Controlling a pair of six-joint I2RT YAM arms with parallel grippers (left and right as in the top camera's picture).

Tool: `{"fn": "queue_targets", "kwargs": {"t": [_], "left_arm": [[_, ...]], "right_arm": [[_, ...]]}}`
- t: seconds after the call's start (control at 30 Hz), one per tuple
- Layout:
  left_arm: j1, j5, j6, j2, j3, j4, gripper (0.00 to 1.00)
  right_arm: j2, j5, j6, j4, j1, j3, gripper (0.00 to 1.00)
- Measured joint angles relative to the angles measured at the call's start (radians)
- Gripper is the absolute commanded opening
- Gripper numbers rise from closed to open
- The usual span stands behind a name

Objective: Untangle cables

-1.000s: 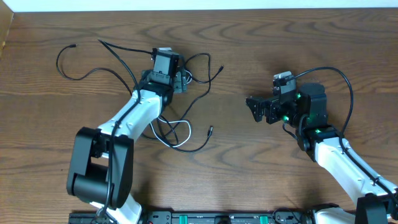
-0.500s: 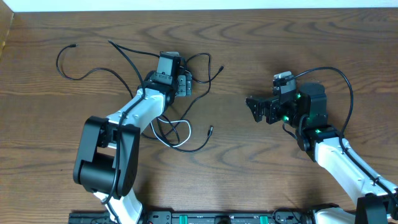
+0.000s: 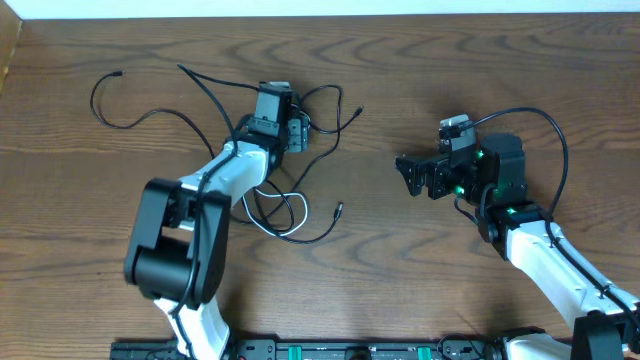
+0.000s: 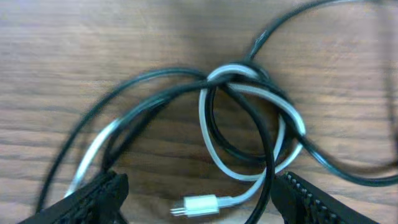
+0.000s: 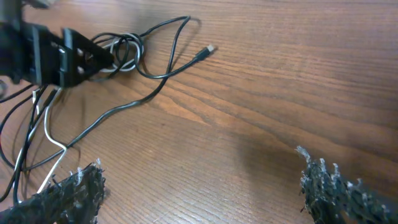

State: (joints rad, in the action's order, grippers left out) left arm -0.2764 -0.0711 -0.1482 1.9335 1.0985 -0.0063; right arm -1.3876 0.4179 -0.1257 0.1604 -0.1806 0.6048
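Left pincer: my jaws wide, gripping nothing | cables: black-and-white knot between and just ahead of my fingertips (white plug nearest) | right pincer: spread wide, empty, cables far ahead-left

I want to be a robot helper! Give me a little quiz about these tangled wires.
1. True or false: the right gripper is gripping a cable.
2. The plug between the fingers of the left gripper belongs to a cable of which colour? A) white B) red C) yellow
3. Fill in: the knot lies under the ___ gripper.
Key: 1 false, it is open over the bare table. 2 A. 3 left.
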Motion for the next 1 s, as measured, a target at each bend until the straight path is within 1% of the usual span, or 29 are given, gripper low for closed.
{"fn": "queue_targets", "kwargs": {"t": [0.1, 0.37, 0.4, 0.53, 0.83, 0.93, 1.0], "left_arm": [[0.000, 0.007, -0.001, 0.039, 0.000, 0.019, 0.77], [0.000, 0.016, -0.001, 0.049, 0.000, 0.034, 0.75], [0.000, 0.017, -0.001, 0.049, 0.000, 0.035, 0.74], [0.000, 0.020, -0.003, 0.049, 0.000, 0.041, 0.59], [0.001, 0.020, -0.069, 0.055, 0.000, 0.109, 0.58], [0.001, 0.020, -0.084, 0.055, 0.000, 0.110, 0.53], [0.001, 0.020, -0.091, 0.055, 0.000, 0.100, 0.52]], "right_arm": [[0.000, 0.000, 0.001, -0.004, 0.000, 0.000, 0.99], [0.000, 0.000, 0.005, -0.006, 0.000, 0.000, 0.99], [0.000, 0.000, 0.005, -0.006, 0.000, 0.000, 0.99], [0.000, 0.000, 0.005, -0.006, 0.000, 0.000, 0.99], [0.000, 0.000, 0.010, -0.011, 0.000, 0.000, 0.99], [0.000, 0.000, 0.013, -0.013, 0.000, 0.000, 0.99], [0.000, 0.000, 0.013, -0.014, 0.000, 0.000, 0.99]]}}
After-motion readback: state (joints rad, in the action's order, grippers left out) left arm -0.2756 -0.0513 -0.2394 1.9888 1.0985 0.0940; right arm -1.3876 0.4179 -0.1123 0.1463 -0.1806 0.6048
